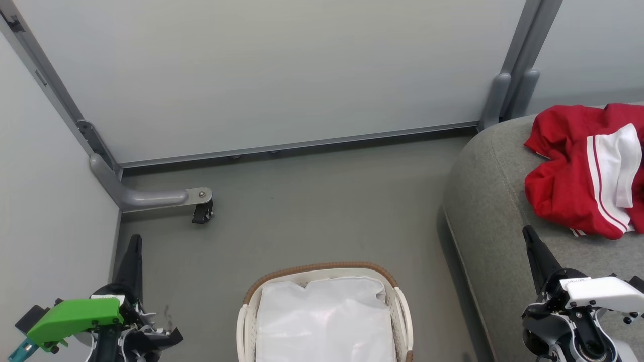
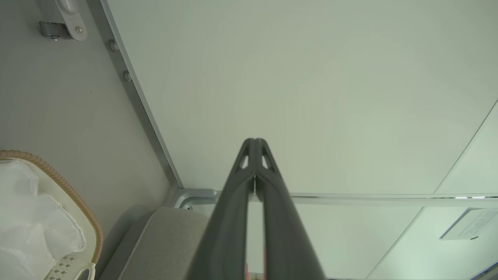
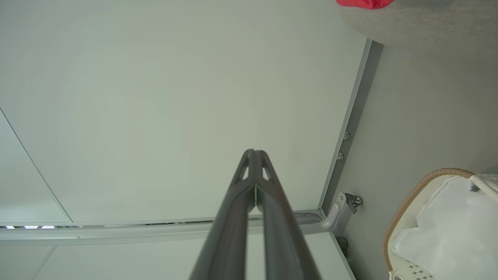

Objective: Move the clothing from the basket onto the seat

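Observation:
The red clothing [image 1: 586, 168] with white panels and thin stripes lies bunched on the grey seat [image 1: 493, 211] at the right; a red scrap of the clothing [image 3: 363, 3] shows in the right wrist view. The basket [image 1: 322, 269] stands on the floor at bottom centre, holding just its white cloth liner [image 1: 324, 322]. My left gripper [image 1: 135, 241] is at the lower left, shut and holding nothing, its fingertips [image 2: 255, 140] pressed together. My right gripper [image 1: 528, 232] is at the lower right over the seat's front edge, shut with nothing in it, below the clothing.
Pale partition walls [image 1: 282, 75] close the space at the back and left. A grey metal foot [image 1: 151, 197] with a small black caster [image 1: 202, 213] juts from the left corner. Grey floor [image 1: 312, 216] lies between the walls, basket and seat.

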Robot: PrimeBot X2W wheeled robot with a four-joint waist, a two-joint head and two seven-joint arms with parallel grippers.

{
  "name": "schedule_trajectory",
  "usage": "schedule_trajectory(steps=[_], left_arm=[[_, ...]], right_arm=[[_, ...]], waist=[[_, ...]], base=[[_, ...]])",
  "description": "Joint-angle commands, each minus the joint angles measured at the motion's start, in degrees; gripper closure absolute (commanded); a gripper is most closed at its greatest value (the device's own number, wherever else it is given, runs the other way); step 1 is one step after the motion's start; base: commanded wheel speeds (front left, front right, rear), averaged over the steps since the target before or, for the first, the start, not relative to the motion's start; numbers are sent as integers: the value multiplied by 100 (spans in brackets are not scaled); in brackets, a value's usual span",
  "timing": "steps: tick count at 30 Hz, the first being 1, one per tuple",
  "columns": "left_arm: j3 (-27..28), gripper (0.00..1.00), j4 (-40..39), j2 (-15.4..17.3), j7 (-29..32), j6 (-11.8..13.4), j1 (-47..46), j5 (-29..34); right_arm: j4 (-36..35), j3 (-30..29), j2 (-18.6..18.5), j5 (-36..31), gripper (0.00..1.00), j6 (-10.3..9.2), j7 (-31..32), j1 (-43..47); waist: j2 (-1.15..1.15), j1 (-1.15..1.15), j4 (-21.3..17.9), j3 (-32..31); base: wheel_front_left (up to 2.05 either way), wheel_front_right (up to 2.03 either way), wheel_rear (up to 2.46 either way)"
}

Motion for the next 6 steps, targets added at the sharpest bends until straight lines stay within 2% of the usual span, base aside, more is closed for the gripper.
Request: schedule_trajectory(steps=[1,6], left_arm=[[19,100,-8,14,13,-21,-57,13],[19,100,-8,13,15,-21,-57,15]], right_arm=[[-20,-13,-36,18,100,-4,19,-47],[-20,-13,-36,18,100,-4,19,-47]], waist=[[0,0,0,0],[0,0,0,0]], base=[[0,0,0],[0,0,0]])
